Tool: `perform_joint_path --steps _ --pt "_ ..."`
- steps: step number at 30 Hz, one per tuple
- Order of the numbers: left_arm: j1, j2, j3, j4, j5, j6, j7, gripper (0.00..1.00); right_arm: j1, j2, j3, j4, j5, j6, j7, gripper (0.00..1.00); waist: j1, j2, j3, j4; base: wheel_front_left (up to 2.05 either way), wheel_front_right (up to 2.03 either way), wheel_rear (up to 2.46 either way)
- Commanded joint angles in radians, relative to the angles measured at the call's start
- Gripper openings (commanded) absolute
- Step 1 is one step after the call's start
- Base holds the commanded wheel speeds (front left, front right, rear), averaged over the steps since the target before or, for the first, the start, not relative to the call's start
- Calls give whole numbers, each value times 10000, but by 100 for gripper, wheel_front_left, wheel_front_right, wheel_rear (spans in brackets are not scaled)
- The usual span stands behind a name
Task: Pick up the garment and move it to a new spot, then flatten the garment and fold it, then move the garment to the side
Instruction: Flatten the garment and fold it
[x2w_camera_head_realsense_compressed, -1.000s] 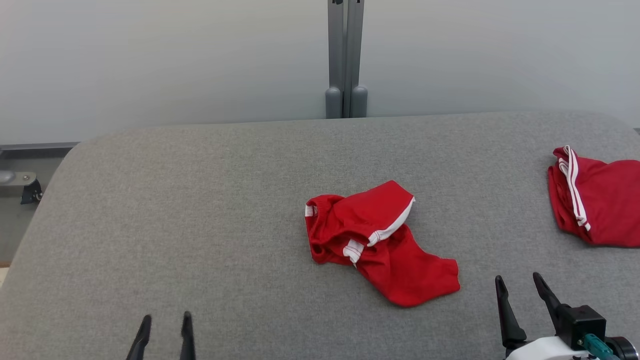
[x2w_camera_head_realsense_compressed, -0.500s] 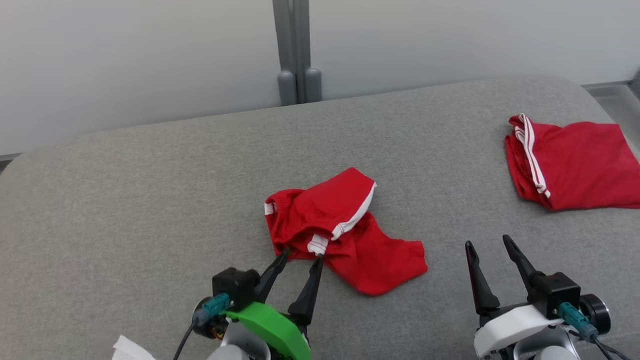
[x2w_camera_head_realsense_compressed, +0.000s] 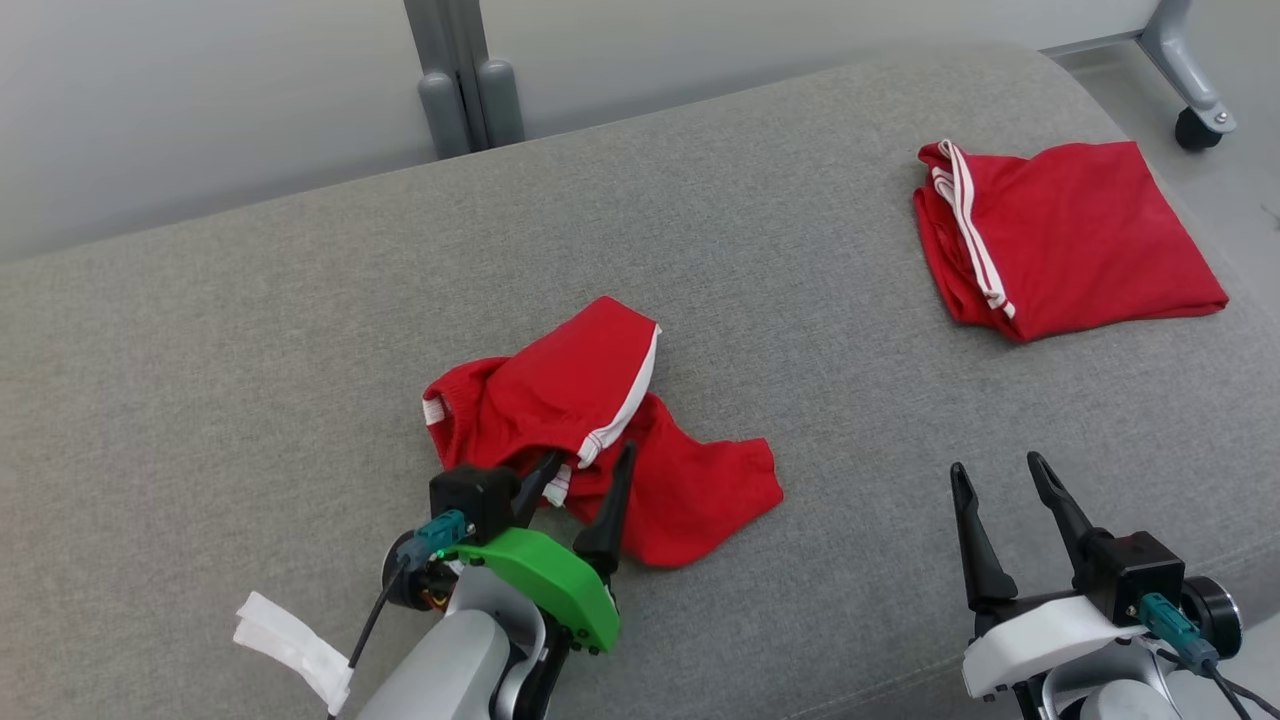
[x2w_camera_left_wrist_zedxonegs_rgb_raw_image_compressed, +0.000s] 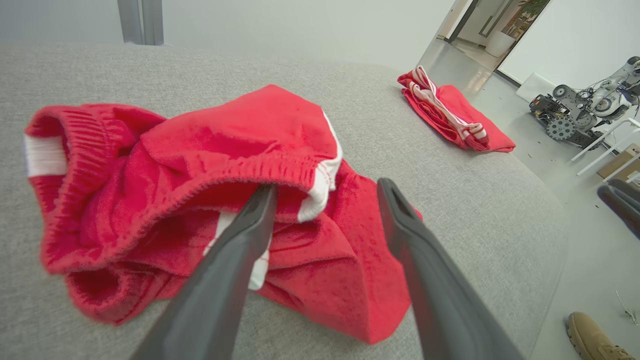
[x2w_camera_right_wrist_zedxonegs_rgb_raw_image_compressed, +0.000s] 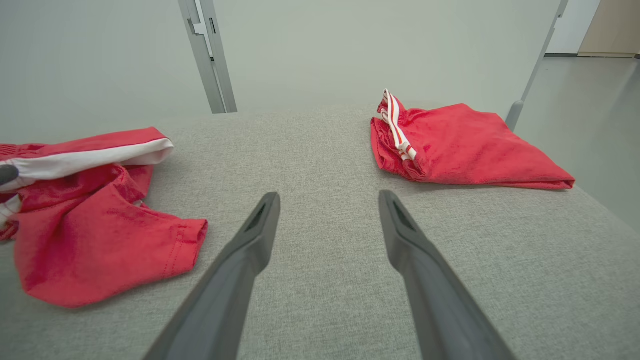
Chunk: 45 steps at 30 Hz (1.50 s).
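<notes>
Crumpled red garment (x2w_camera_head_realsense_compressed: 560, 390) lies mid-frame on the grey bench (x2w_camera_head_realsense_compressed: 250, 350), not yet lifted, left claw (x2w_camera_head_realsense_compressed: 588, 455) spread astride its waistband (x2w_camera_left_wrist_zedxonegs_rgb_raw_image_compressed: 240, 172), right claw (x2w_camera_head_realsense_compressed: 996, 465) spread and empty lower right; whole task apparently ahead.

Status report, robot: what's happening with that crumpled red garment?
Left gripper open, straddling crumpled red white-trimmed garment, not gripped. Right gripper open over grey padded surface. Folded red garment apart; nothing blocking.

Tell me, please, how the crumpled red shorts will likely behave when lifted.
The shorts look floppy: they lie in soft folds, so they would probably drape and unfurl from the left end effector. Thin fabric suggests light weight. The elastic waistband seems the firmest grip.
</notes>
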Motion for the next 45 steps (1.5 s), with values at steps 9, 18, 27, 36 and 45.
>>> perform_joint_path --steps 9,18,27,36,45 --pt "-837 51 -78 750 -112 0 -189 0 -148 -13 85 40 209 -16 -27 100 0 -1 166 -242 0 0 0" --pt "-2620 412 550 401 -824 -305 513 0 -180 -16 -32 85 407 -16 -26 100 0 -1 146 -369 0 0 0" --pt "-5256 1687 1624 -638 -1579 -308 2406 0 -121 -16 148 205 758 -16 -26 100 0 -1 34 -786 0 0 0" --pt "-6416 1720 1694 -1550 -1786 -139 3230 0 -78 -13 1 259 908 -16 -26 100 0 -1 -20 -1134 0 0 0" --pt "-4514 1514 996 -3541 -2660 -432 4050 0 129 -14 -268 272 974 -16 -26 100 0 -1 -177 -1005 0 0 0"
